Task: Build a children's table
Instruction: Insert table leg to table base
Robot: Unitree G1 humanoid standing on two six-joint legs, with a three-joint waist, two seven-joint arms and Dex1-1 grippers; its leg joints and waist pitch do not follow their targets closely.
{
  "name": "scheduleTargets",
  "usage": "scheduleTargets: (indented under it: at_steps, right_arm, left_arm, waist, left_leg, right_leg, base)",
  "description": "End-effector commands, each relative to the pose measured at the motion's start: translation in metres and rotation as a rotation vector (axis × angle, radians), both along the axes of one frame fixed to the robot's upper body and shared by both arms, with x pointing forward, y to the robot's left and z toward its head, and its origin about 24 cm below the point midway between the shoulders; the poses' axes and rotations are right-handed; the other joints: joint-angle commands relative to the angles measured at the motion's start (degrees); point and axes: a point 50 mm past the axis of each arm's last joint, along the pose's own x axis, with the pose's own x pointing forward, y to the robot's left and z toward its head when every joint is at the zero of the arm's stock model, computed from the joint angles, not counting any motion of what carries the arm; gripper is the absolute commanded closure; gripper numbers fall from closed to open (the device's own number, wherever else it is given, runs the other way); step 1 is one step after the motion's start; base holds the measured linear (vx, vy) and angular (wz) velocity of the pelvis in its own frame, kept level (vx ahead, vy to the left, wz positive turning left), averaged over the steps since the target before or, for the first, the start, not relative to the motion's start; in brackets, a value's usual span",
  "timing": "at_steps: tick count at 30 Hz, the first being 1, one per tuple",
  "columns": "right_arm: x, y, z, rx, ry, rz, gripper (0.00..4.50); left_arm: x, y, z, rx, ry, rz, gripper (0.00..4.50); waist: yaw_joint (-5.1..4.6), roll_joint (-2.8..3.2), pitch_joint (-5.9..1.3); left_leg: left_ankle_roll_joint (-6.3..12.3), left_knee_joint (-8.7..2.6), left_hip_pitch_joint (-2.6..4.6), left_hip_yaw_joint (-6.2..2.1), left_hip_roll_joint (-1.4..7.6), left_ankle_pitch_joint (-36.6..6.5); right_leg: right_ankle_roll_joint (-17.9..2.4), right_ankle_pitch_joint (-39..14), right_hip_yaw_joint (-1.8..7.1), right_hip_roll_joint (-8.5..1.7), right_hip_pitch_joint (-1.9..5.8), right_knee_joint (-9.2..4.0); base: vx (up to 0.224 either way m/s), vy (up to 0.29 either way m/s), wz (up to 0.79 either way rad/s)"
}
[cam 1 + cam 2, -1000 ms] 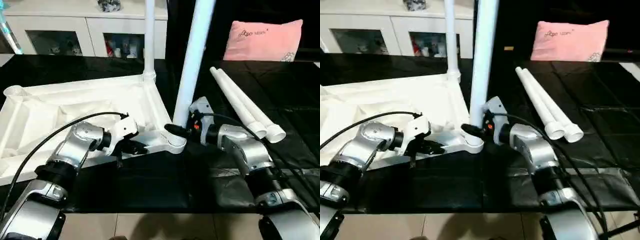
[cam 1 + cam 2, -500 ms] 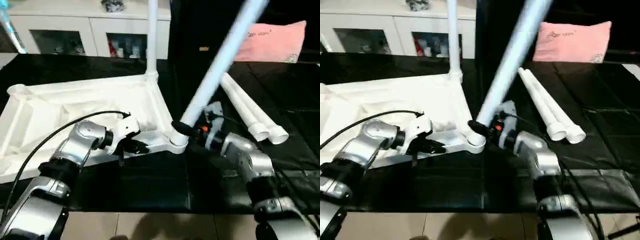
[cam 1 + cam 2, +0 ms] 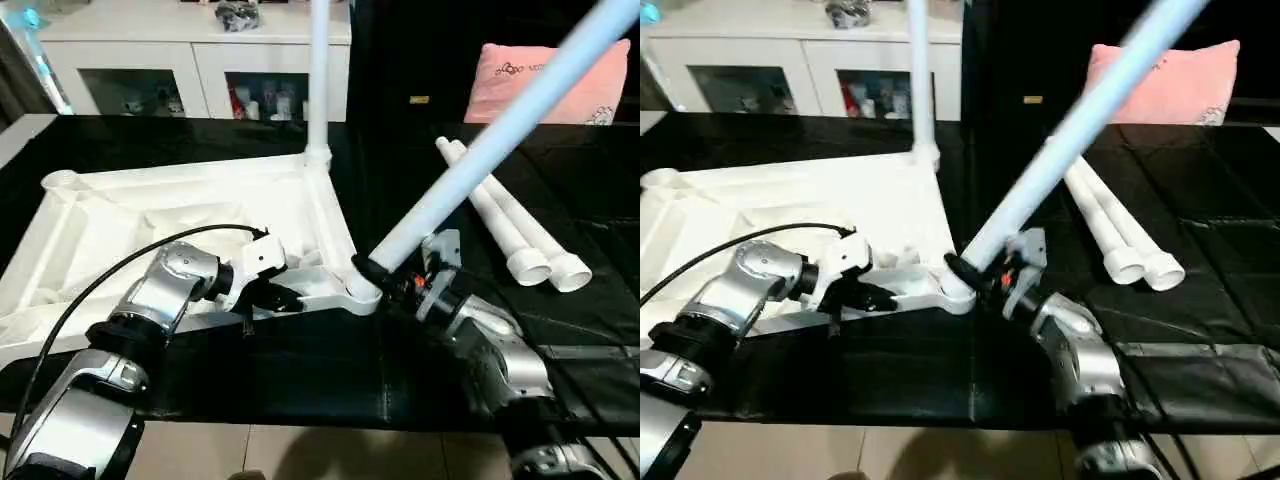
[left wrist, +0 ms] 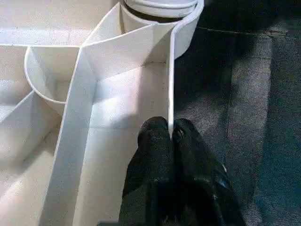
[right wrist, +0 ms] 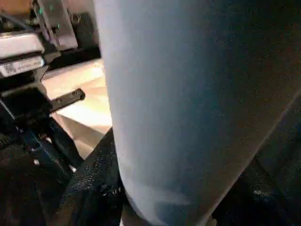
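Leaning up and rightward from the tabletop's [image 3: 180,215] near corner socket [image 3: 362,293], the leg [image 3: 500,125] is grasped low by the right tool [image 3: 372,272]; its top is cut off. Left wrist: the left tool [image 4: 170,136] is clenched on the tabletop's thin rim. Right wrist: the leg looms close, its seating probably hidden.

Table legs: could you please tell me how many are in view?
4: one upright in the far corner socket, one tilted in the right pincer, two lying beside it.
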Motion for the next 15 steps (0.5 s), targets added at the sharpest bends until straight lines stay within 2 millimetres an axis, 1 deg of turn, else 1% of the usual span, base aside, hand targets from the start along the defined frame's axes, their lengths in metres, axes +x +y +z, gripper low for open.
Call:
scheduleTargets:
  at_steps: [1,2,3,4,5,6,7,8,11,12,13,14,15]
  right_arm:
    - [-0.020,-0.007,-0.034,-0.185,0.131,0.086,2.55]
    - [-0.020,-0.007,-0.034,-0.185,0.131,0.086,2.55]
    - [-0.020,-0.006,-0.034,-0.210,0.126,0.104,2.55]
    - [-0.020,-0.004,-0.034,-0.268,0.118,0.150,2.55]
    - [-0.019,-0.003,-0.033,-0.290,0.114,0.180,2.55]
    - [-0.016,0.000,-0.031,-0.305,0.113,0.209,2.55]
    - [-0.016,0.000,-0.031,-0.305,0.113,0.210,2.55]
    - [-0.015,0.001,-0.030,-0.311,0.114,0.229,2.55]
    - [-0.014,0.002,-0.029,-0.315,0.116,0.239,2.55]
    - [-0.014,0.005,-0.030,-0.332,0.125,0.282,2.55]
    - [-0.014,0.005,-0.030,-0.332,0.125,0.282,2.55]
    - [-0.014,0.005,-0.030,-0.332,0.125,0.282,2.55]
    - [-0.013,0.007,-0.031,-0.338,0.134,0.300,2.55]
  left_arm:
    - [0.011,0.009,0.015,0.020,-0.067,0.056,4.50]
    - [0.011,0.009,0.015,0.020,-0.067,0.056,4.50]
    - [0.010,0.009,0.014,0.020,-0.067,0.058,4.50]
    - [0.009,0.009,0.013,0.019,-0.067,0.063,4.50]
    - [0.008,0.010,0.012,0.019,-0.066,0.065,4.50]
    - [0.007,0.011,0.009,0.019,-0.066,0.071,4.50]
    - [0.007,0.011,0.009,0.019,-0.066,0.071,4.50]
    - [0.006,0.011,0.008,0.021,-0.065,0.071,4.50]
    - [0.005,0.012,0.007,0.023,-0.065,0.071,4.50]
    - [0.003,0.012,0.005,0.023,-0.063,0.075,4.50]
    - [0.003,0.012,0.005,0.023,-0.063,0.075,4.50]
    - [0.003,0.012,0.005,0.023,-0.063,0.075,4.50]
    - [0.002,0.012,0.005,0.021,-0.061,0.075,4.50]
  waist:
    - [-0.13,-0.20,-3.68]
    - [-0.11,-0.06,-3.70]
    - [-0.26,-0.83,-3.69]
    - [-0.14,-0.37,-3.67]
    - [-0.35,-1.62,-3.65]
    - [-0.05,-1.21,-3.63]
    - [-0.22,-1.56,-3.58]
    - [-0.22,-1.72,-3.56]
    - [-0.53,-1.60,-3.52]
    - [-0.61,-2.44,-3.61]
    - [-0.63,-2.87,-3.70]
    - [-0.61,-2.60,-3.67]
    - [-0.61,-2.60,-3.67]
  left_leg:
    - [2.82,-3.81,-0.11,0.04,1.12,-10.67]
    - [2.89,-3.79,-0.11,0.03,1.15,-10.47]
    - [3.16,-3.84,-0.18,0.11,1.25,-10.35]
    - [3.02,-3.84,-0.18,0.02,1.21,-10.24]
    - [3.36,-3.80,-0.30,0.25,1.16,-10.10]
    - [3.49,-3.81,-0.20,0.12,1.16,-9.71]
    - [3.64,-3.82,-0.24,0.22,1.24,-9.71]
    - [3.66,-3.85,-0.16,0.24,1.29,-9.89]
    - [2.96,-4.12,0.00,0.06,1.48,-11.79]
    - [2.86,-4.17,-0.09,0.01,1.50,-11.71]
    - [3.01,-4.13,-0.15,0.07,1.51,-10.96]
    - [2.97,-4.20,-0.08,0.05,1.64,-10.73]
    - [2.97,-4.20,-0.08,0.05,1.64,-10.73]
  right_leg:
    - [-4.31,-21.36,3.58,-3.77,3.61,-5.38]
    - [-4.33,-21.10,3.61,-3.78,3.59,-5.32]
    - [-4.22,-20.92,3.68,-3.76,3.56,-5.39]
    - [-4.34,-21.03,3.62,-3.80,3.53,-5.20]
    - [-3.95,-21.19,3.68,-3.73,3.59,-5.37]
    - [-3.97,-22.16,3.70,-4.03,3.54,-5.13]
    - [-3.68,-22.60,3.74,-4.05,3.45,-5.35]
    - [-3.38,-23.08,3.75,-4.03,3.34,-5.46]
    - [-3.03,-23.84,3.71,-4.07,3.21,-5.68]
    - [-2.95,-23.65,3.69,-4.14,3.39,-5.39]
    - [-2.98,-23.07,3.80,-4.17,3.36,-5.25]
    - [-3.21,-22.33,3.90,-4.17,3.22,-5.30]
    - [-3.21,-22.33,3.90,-4.17,3.22,-5.30]
  base:
    - [0.000,0.000,0.00]
    - [0.000,0.000,0.00]
    - [0.000,0.000,0.00]
    - [0.000,0.000,0.00]
    - [0.000,0.000,0.00]
    - [0.000,0.000,0.00]
    - [0.000,0.000,0.00]
    - [0.000,0.000,0.00]
    - [0.000,0.000,0.00]
    - [0.000,0.000,0.00]
    - [0.000,0.000,0.00]
    - [0.000,0.000,0.00]
    - [0.000,0.000,0.00]
